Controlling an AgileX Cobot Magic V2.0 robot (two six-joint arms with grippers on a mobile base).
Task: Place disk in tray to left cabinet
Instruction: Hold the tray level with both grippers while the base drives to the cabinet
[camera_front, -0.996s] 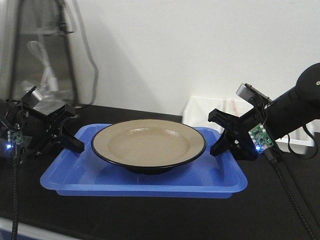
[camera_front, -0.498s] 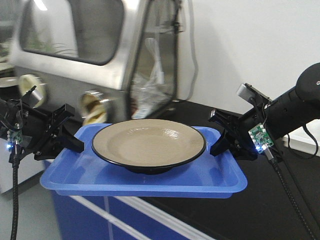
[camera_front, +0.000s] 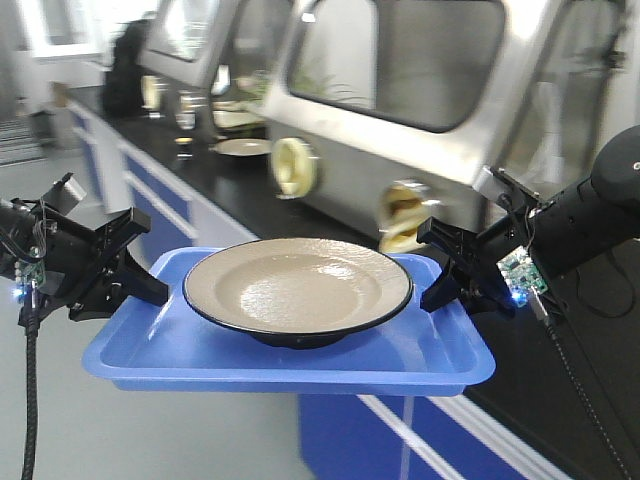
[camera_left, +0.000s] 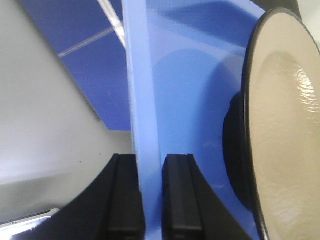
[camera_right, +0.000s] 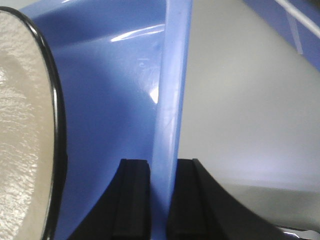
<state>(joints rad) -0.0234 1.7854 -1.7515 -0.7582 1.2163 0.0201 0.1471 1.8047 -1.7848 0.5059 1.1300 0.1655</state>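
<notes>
Disk (camera_front: 297, 290) sits centred in tray (camera_front: 290, 362), which is held in the air off the bench's (camera_front: 520, 410) front edge. Left tool (camera_front: 138, 280) is clamped on the tray's left rim, right tool (camera_front: 442, 276) on its right rim. Loading done. Cabinet not in view, so delivery is yet to do.

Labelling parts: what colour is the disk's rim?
Black rim on the disk; front view shows it best.

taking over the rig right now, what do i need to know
Left gripper: shut on the left rim of the tray.
Right gripper: shut on the right rim.
Disk: sits level in the tray, which is held in the air between the two grippers.
Done: disk loaded, tray lifted.
Left: carry it to the left cabinet, which is not in view, and set it down inside without tipping.
</notes>
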